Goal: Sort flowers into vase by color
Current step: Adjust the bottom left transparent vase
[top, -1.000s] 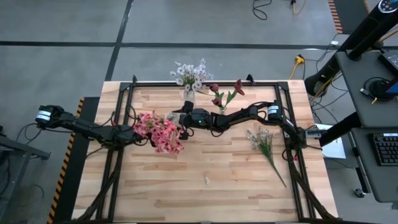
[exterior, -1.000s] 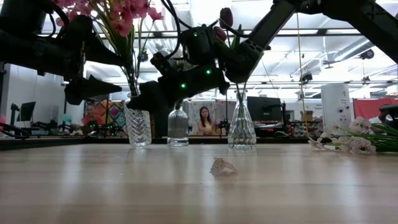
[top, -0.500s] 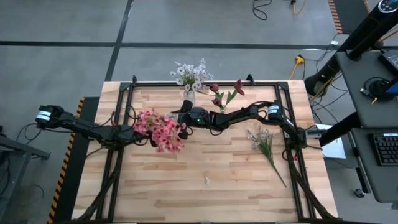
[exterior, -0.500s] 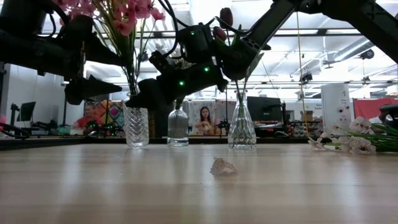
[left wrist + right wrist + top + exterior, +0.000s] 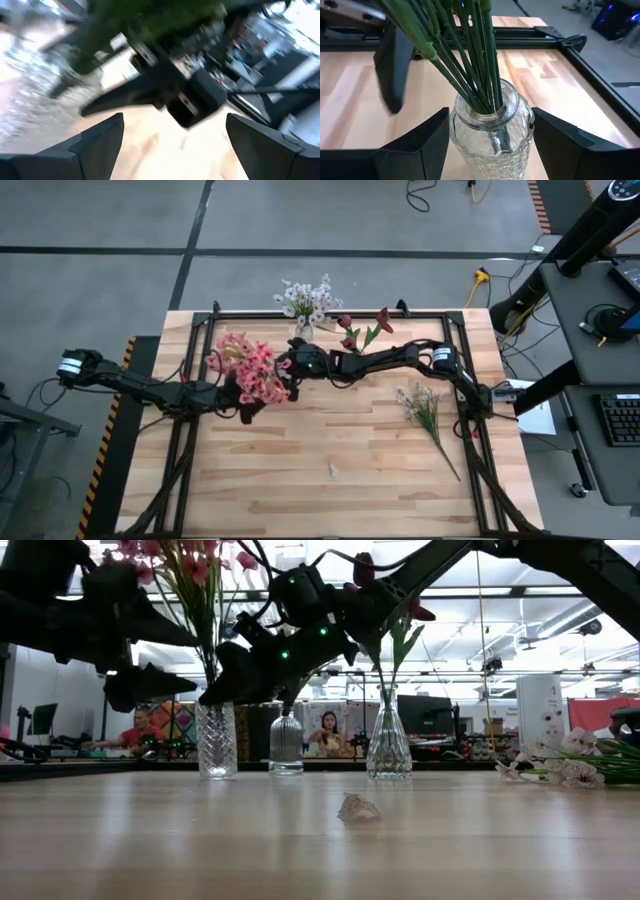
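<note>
Right end effector (image 5: 490, 145) grips the cut-glass vase (image 5: 492, 132) holding pink flowers (image 5: 252, 370); left end effector (image 5: 170, 145) hangs open beside it.

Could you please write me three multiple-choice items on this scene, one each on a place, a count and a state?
1. Where are the loose white-lilac stems?
A. Lying on the table, on the right arm's side
B. In the left end effector
C. On the floor

2. How many glass vases stand on the table?
A. Two
B. Three
C. Five

3. What is the right end effector doing?
A. Holding a red tulip
B. Resting flat on the table
C. Closed on the vase of pink flowers

Answers: 1 A, the high view shows them flat on the wood at the right. 2 B, the low view shows three in a row. 3 C, its wrist view shows a finger against each side of the vase. The left end effector is open and empty beside it.
</note>
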